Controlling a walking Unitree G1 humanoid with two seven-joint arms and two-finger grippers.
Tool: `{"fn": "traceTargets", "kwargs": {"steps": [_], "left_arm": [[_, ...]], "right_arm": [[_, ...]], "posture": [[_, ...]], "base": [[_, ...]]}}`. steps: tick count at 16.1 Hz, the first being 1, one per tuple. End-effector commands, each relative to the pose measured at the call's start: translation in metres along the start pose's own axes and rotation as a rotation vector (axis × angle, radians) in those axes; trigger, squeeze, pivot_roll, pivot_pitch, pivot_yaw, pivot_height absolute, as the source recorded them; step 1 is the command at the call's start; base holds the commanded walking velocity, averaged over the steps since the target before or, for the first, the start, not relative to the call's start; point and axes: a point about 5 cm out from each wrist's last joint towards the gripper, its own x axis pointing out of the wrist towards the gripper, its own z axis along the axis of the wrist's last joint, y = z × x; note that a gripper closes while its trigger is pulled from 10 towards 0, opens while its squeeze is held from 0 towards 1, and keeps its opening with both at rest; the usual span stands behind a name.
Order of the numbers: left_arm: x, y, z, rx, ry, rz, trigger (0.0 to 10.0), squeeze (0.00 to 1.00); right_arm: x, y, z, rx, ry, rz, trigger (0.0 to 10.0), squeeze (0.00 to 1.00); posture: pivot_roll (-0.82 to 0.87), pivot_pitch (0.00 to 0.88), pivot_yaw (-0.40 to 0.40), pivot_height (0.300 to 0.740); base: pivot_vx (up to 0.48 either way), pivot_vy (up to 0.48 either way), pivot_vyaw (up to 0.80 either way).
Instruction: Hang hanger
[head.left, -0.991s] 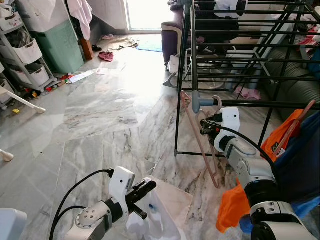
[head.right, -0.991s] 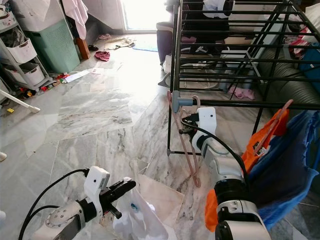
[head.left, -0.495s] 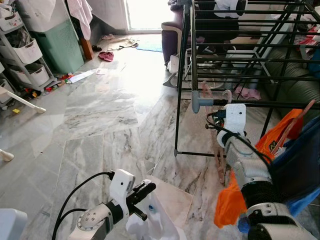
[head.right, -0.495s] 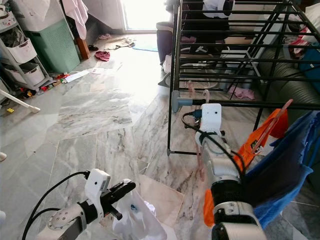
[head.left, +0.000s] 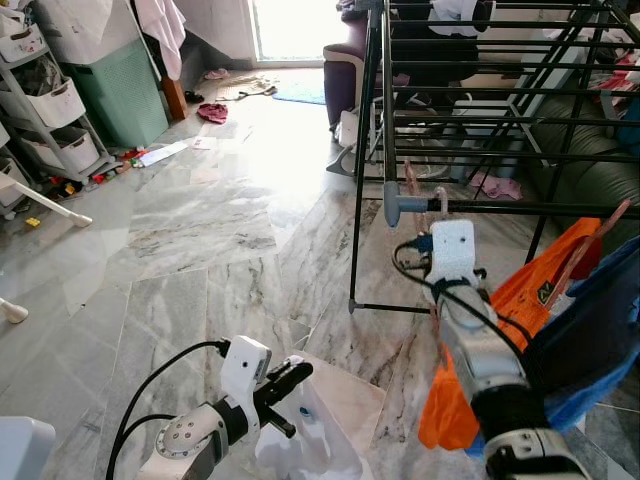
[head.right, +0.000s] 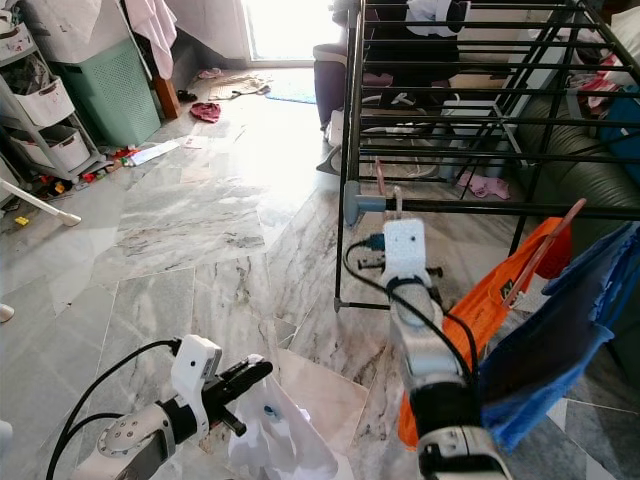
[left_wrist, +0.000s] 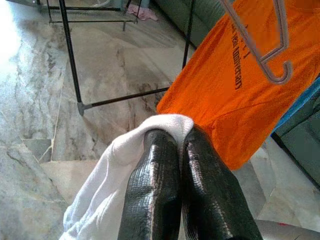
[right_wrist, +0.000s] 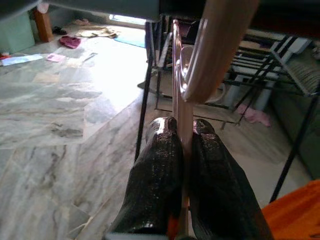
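Note:
A pink hanger (right_wrist: 209, 50) is pinched between the black fingers of my right gripper (right_wrist: 184, 125), which is shut on its stem. Its hook (head.left: 440, 196) rises by the grey-capped end of the black drying rack's lower rail (head.left: 520, 208); I cannot tell whether it rests on the rail. My right wrist (head.left: 452, 250) sits just below that rail end. Low at the left, my left gripper (head.left: 298, 372) is shut on a white cloth (left_wrist: 125, 165) that hangs down toward the marble floor.
An orange shirt (head.left: 500, 310) on another hanger and a blue garment (head.left: 590, 320) hang at the right, close to my right arm. The rack's legs (head.left: 358, 200) stand ahead. A green hamper (head.left: 120, 85), white shelf bins (head.left: 50, 110) and scattered clothes (head.left: 212, 112) lie far left.
My right gripper turned the hanger beside the rack leg, and its hook is still up at the rail end. The left arm has stayed put.

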Motion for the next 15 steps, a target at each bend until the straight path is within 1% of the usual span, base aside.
{"fn": "traceTargets", "kwargs": {"steps": [1, 3, 5, 7, 9, 13, 15], "left_arm": [[0.0, -0.001, 0.01, 0.031, -0.03, -0.003, 10.0, 0.0], [0.001, -0.002, 0.01, 0.032, -0.034, -0.004, 10.0, 0.0], [0.001, -0.003, 0.012, 0.035, -0.037, -0.005, 10.0, 0.0], [0.002, -0.004, 0.016, 0.037, -0.046, -0.005, 10.0, 0.0], [0.002, -0.004, 0.019, 0.042, -0.052, -0.003, 10.0, 0.0], [0.001, -0.005, 0.021, 0.046, -0.051, -0.004, 10.0, 0.0], [0.001, -0.005, 0.02, 0.046, -0.048, -0.001, 10.0, 0.0]], "right_arm": [[-0.002, -0.001, 0.0, -0.027, -0.011, -0.02, 10.0, 0.0], [-0.006, -0.004, -0.003, -0.073, -0.021, -0.065, 10.0, 0.0], [-0.014, -0.006, -0.008, -0.133, -0.057, -0.113, 10.0, 0.0], [-0.02, -0.007, -0.013, -0.182, -0.083, -0.133, 10.0, 0.0], [-0.024, -0.005, -0.021, -0.193, -0.071, -0.132, 10.0, 0.0], [-0.03, -0.001, -0.027, -0.214, -0.073, -0.121, 10.0, 0.0], [-0.031, -0.001, -0.03, -0.164, -0.046, -0.117, 10.0, 0.0]], "posture": [[-0.07, 0.025, 0.042, 0.74], [-0.08, 0.026, 0.043, 0.74], [-0.08, 0.025, 0.044, 0.74], [-0.08, 0.024, 0.048, 0.74], [-0.08, 0.025, 0.051, 0.74], [-0.08, 0.024, 0.055, 0.74], [-0.08, 0.022, 0.052, 0.74]], "base": [[0.0, 0.0, 0.0], [0.0, 0.0, 0.0], [0.0, 0.0, 0.0], [0.0, 0.0, 0.0], [0.0, 0.0, 0.0], [0.0, 0.0, 0.0], [0.0, 0.0, 0.0]]}}
